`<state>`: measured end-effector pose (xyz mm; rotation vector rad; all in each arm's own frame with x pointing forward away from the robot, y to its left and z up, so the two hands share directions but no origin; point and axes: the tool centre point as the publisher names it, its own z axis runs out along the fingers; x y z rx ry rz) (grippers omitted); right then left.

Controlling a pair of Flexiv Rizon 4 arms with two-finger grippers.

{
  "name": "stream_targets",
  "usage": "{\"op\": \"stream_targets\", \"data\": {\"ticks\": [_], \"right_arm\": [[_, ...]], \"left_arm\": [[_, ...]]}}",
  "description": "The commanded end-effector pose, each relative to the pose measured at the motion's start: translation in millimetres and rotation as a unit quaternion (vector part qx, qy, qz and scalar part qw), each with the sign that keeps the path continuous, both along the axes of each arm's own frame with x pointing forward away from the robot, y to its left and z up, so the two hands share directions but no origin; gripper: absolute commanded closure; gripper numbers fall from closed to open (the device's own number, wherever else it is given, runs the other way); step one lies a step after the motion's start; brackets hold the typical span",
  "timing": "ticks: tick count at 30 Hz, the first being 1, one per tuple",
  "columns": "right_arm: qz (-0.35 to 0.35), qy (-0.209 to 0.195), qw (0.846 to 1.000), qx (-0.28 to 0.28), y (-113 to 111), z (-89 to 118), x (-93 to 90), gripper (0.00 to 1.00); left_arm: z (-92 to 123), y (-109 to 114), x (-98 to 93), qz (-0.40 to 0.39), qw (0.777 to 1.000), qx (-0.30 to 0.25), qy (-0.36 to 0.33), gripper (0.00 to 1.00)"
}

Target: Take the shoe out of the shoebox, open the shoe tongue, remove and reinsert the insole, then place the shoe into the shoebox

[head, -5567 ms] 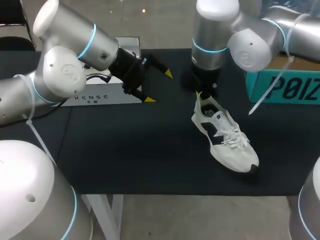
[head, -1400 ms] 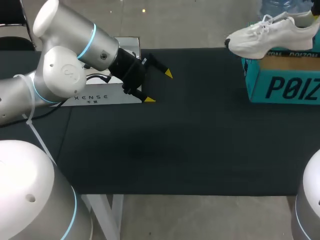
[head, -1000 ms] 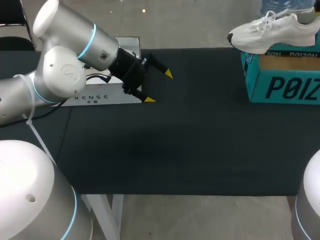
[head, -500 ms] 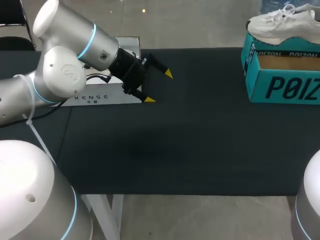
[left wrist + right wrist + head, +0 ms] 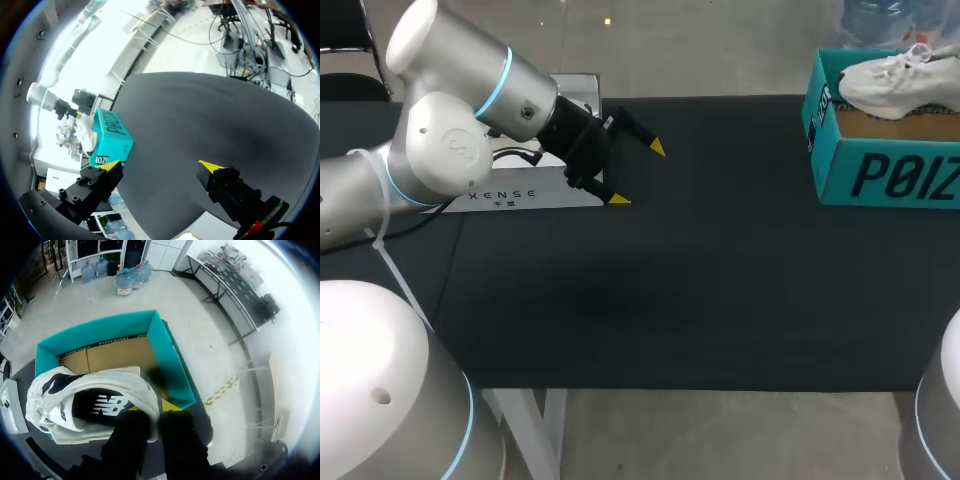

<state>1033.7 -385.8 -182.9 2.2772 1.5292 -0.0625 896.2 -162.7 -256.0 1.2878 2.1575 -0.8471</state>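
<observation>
Jaws of my right gripper [image 5: 152, 421] are pinched nearly together on the heel rim of the shoe [image 5: 90, 405]. One finger is inside the collar and one outside, so the shoe hangs from them. The jaws of my left gripper [image 5: 638, 174] stand wide apart with nothing between them, over the table [image 5: 700, 290] and well apart from the shoebox [image 5: 890, 175].

Change: a few seconds back the shoe lay on the table with my right jaws at its heel. Since then it has been lifted, carried across and brought lower in steps. It is now over the open box, sole down and on its side ahead of my fingers.

Position: the box floor shows beyond the shoe. The toe end looks to overhang one wall of the box [image 5: 170, 365].

Judgement: this is the last step, the placing. The shoe is not yet seated, so it should be shifted inward and lowered before release.
</observation>
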Motion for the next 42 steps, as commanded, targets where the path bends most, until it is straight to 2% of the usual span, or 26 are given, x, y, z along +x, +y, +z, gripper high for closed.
{"op": "stream_targets", "data": {"ticks": [1,9,22,35,42], "right_arm": [[0.006,-0.001,1.000,0.007,-10,-19,1.4,1.00],[0.037,-0.011,0.999,0.008,-22,-29,13.0,1.00],[0.105,0.014,0.994,0.018,-28,-44,24.5,1.00],[0.095,0.033,0.995,0.016,-36,-59,8.4,1.00],[0.098,0.043,0.994,0.012,-34,-70,6.1,1.00]], "left_arm": [[0,0,-0.2,0.000,1.000,0.002,0.000,0.00],[0,0,-0.2,0.000,1.000,0.002,0.000,0.00],[0,0,-0.2,0.000,1.000,0.002,0.000,0.00],[0,0,-0.2,0.000,1.000,0.002,0.000,0.00],[0,0,-0.2,0.000,1.000,0.002,0.000,0.00]]}}
